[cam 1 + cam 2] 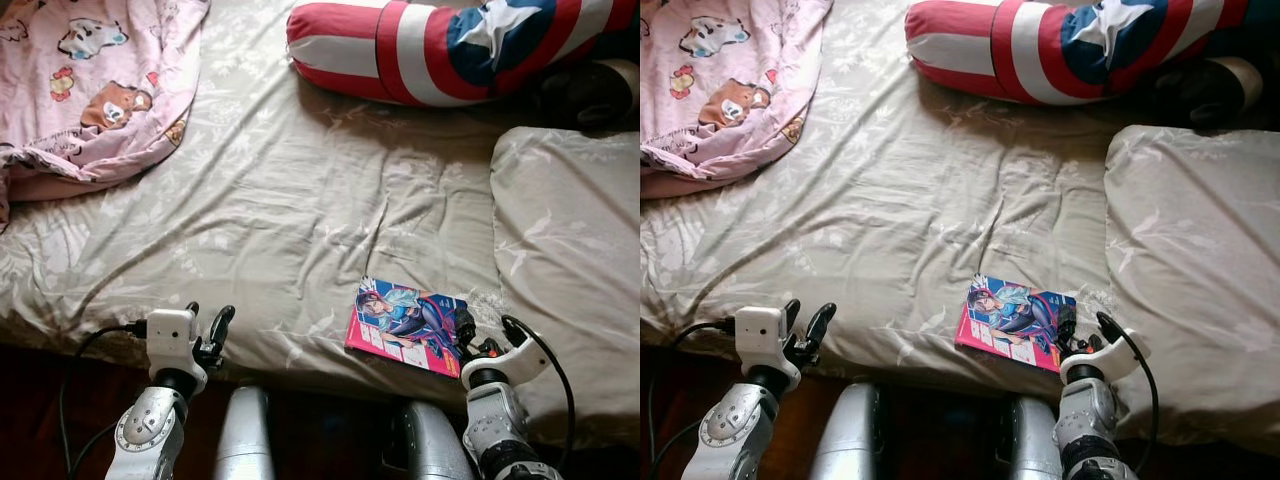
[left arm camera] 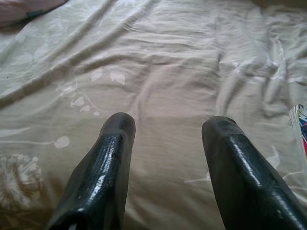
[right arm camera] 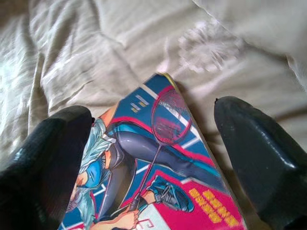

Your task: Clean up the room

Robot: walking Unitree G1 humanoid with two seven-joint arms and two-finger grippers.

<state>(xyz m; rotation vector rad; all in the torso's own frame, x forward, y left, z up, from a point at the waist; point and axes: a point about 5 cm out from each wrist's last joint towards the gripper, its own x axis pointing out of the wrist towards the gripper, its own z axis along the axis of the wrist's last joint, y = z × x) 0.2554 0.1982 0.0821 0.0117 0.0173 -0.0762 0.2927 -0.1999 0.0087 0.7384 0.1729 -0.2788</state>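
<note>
Where the wrinkled beige sheet with its pale leaf print nears the front edge of the bed, a thin glossy comic book with a magenta border and a blue-clad character holding a racket lies flat, cover up, tilted slightly. Its right corner sits directly under the right gripper, whose two black fingers are spread apart, one over the cover and one over the bare sheet just past the book's edge; in the right wrist view the book fills the gap between the fingers, and I cannot tell whether either finger touches it. Just right of the book rests a beige pillow in the same leaf-print cloth, its near edge close to the book's corner.

Well to the left, at the bed's front edge, the left gripper hovers over bare sheet with its fingers open and holding nothing; a sliver of the book's edge shows at the side of the left wrist view.

Farther back, a long bolster cushion in red and white stripes with a white star on a blue disc lies across the head of the bed. A crumpled pink blanket printed with cartoon bears is heaped at the far left corner.
</note>
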